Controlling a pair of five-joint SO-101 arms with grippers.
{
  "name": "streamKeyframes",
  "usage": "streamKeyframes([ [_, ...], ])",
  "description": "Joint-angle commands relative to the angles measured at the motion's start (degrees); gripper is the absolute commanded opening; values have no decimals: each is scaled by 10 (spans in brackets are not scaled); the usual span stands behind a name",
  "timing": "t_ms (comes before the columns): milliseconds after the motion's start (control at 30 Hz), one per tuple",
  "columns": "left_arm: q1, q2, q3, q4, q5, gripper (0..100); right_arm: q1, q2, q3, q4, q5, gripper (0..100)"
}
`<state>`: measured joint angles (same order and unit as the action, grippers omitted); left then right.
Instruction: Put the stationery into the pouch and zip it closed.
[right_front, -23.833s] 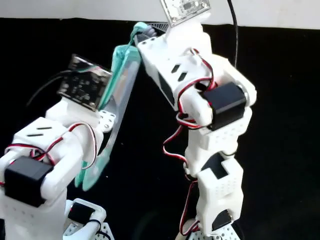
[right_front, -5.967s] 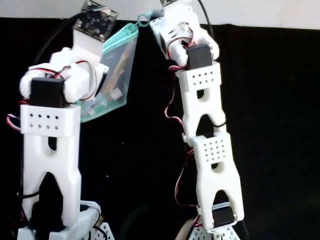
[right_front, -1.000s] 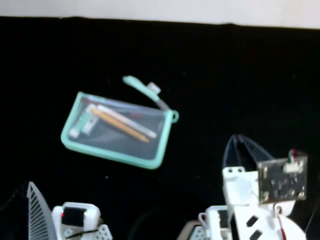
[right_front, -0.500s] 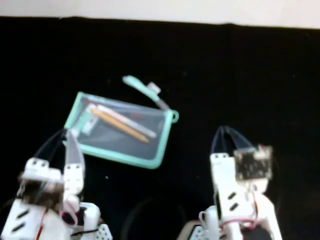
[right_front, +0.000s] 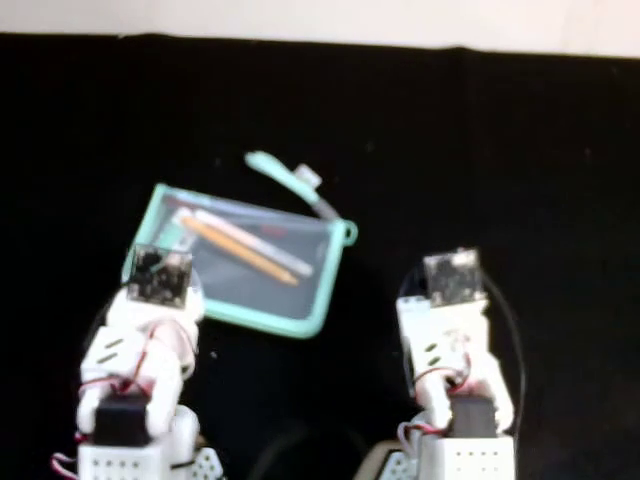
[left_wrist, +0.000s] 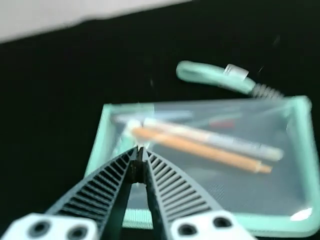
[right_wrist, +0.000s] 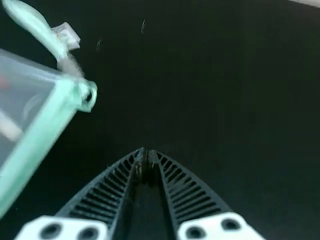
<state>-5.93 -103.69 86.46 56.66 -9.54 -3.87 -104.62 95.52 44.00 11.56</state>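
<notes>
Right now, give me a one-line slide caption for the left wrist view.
Shut left gripper over the teal-edged clear pouch, stationery inside, lying on the black table.

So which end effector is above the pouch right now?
The left end effector: its shut tips hang over one end of the pouch. The right end effector, also shut, is over bare table beside it.
</notes>
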Motion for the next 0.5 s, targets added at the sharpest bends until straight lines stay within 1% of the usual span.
streamKeyframes([
  [0,-58,-3,86,-101,1,9,6,-2,79,-51,-3,6],
  [67,-88,3,109,-135,3,9,5,-3,82,-50,-3,6],
  [200,-130,1,107,-119,4,9,4,-2,82,-44,-5,6],
  [467,-134,-1,107,29,5,10,4,-2,82,111,-6,6],
])
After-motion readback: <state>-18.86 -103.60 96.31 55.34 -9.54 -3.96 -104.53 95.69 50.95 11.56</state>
